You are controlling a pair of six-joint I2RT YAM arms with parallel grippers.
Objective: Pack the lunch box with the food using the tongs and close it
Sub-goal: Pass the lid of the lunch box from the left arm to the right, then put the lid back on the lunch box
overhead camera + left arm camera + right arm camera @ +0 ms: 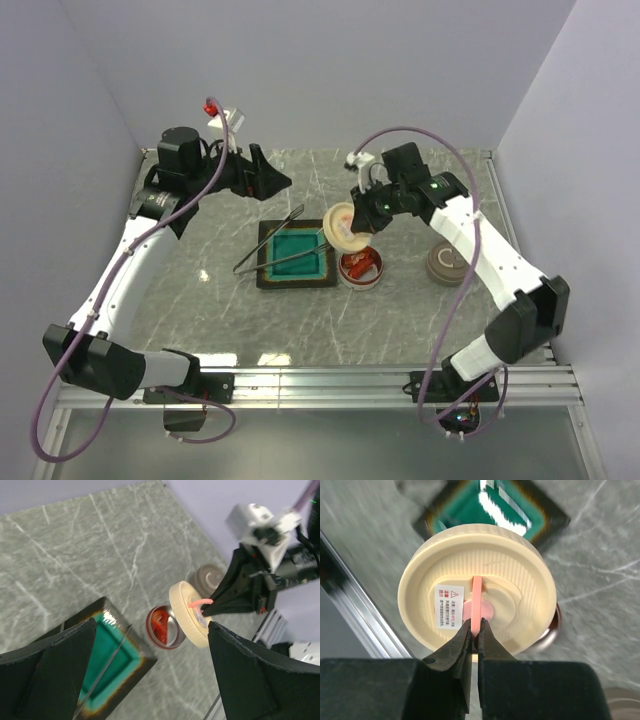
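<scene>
The lunch box is a small round metal bowl with a red rim, standing just right of the teal tray. Red food lies inside it. My right gripper is shut on the pink strap of the cream round lid, which hangs tilted just above the lunch box. The silver tongs lie slantwise across the tray. My left gripper hovers open and empty over the back of the table, left of the lid.
A grey-brown round container stands right of the lunch box, also visible in the left wrist view. Purple walls close in the table at back and sides. A metal rail runs along the near edge.
</scene>
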